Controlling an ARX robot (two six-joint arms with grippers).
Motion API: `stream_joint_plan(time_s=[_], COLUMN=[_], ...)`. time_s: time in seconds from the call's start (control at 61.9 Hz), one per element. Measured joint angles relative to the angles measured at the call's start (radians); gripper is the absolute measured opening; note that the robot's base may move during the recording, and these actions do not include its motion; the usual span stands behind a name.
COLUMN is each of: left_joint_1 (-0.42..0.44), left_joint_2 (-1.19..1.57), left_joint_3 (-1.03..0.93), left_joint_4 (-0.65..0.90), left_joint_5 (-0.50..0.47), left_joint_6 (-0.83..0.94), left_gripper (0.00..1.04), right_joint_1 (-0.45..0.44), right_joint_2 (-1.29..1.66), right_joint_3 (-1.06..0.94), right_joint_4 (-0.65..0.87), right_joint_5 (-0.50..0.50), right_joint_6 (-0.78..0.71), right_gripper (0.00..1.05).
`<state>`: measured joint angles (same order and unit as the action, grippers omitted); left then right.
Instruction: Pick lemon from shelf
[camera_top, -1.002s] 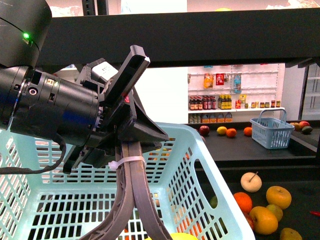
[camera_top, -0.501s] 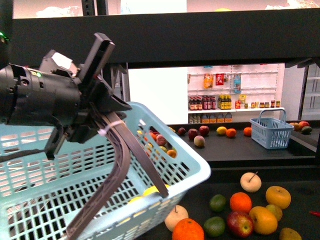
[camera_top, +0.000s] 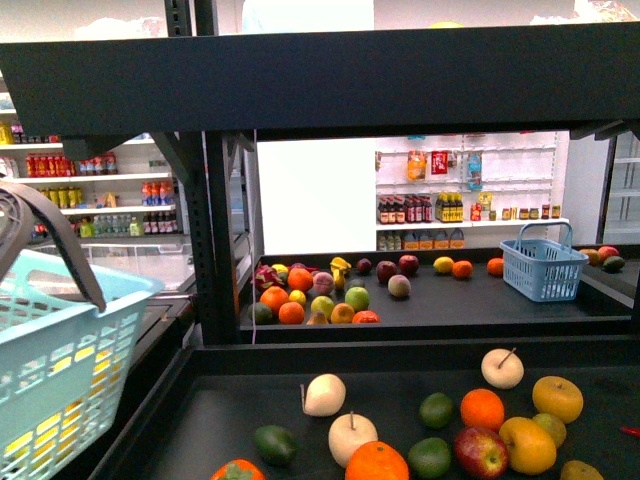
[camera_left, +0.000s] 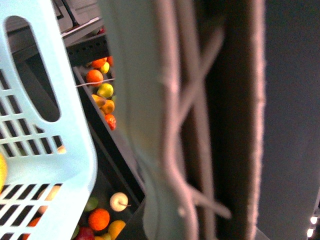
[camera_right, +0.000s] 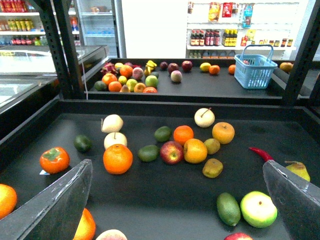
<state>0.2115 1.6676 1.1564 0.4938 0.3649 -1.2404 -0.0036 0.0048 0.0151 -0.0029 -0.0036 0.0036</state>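
Left wrist view shows a bit of the smooth bright yellow lemon (camera_left: 1, 172) inside the light blue plastic basket (camera_left: 60, 150), not on the big black metal fruit shelf (camera_right: 150, 205). The picking looks done. The right claw (camera_right: 176, 164) is spread wide and holds nothing. I cannot tell about the left claw. Next, the basket probably needs holding level.

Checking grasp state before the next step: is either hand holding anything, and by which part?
Right hand: open, nothing between its fingers. Left hand: not visible; its wrist view shows the basket and handle straps close up, so it probably holds the handle, unconfirmed.
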Motion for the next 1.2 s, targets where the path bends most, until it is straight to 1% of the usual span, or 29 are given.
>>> stream_joint_plan(time_s=[0.178,0.21,0.307,0.453,0.614,0.744,0.857,0.938,1.196], left_joint_1=[0.089,0.113,0.147,0.173,0.197,0.231,0.272,0.289,0.297], left_joint_2=[0.053,0.072,0.104,0.138,0.156,0.188,0.249,0.279,0.358], left_joint_3=[0.031,0.032,0.033,0.034,0.016,-0.028,-0.062,-0.065,-0.065], left_joint_4=[0.015,0.034,0.086,0.166,0.304,0.413,0.531,0.588,0.735], left_joint_5=[0.025,0.032,0.053,0.082,0.114,0.112,0.096,0.08,0.081], left_joint_6=[-0.039,-0.052,-0.078,-0.115,-0.183,-0.23,-0.293,-0.312,-0.34], left_gripper=[0.06,0.06,0.06,0.06,0.06,0.06,0.06,0.06,0.06], right_joint_1=[0.0,0.0,0.0,0.0,0.0,0.0,0.0,0.0,0.0], right_joint_2=[0.0,0.0,0.0,0.0,0.0,0.0,0.0,0.0,0.0], right_joint_3=[0.0,0.0,0.0,0.0,0.0,0.0,0.0,0.0,0.0], right_joint_4=[0.0,0.0,0.0,0.0,0.0,0.0,0.0,0.0,0.0], right_joint_5=[0.0,0.0,0.0,0.0,0.0,0.0,0.001,0.0,0.001], right_joint_6=[0.0,0.0,0.0,0.0,0.0,0.0,0.0,0.0,0.0], right_gripper=[1.02,1.02,1.02,1.02,1.02,1.02,1.02,1.02,1.02])
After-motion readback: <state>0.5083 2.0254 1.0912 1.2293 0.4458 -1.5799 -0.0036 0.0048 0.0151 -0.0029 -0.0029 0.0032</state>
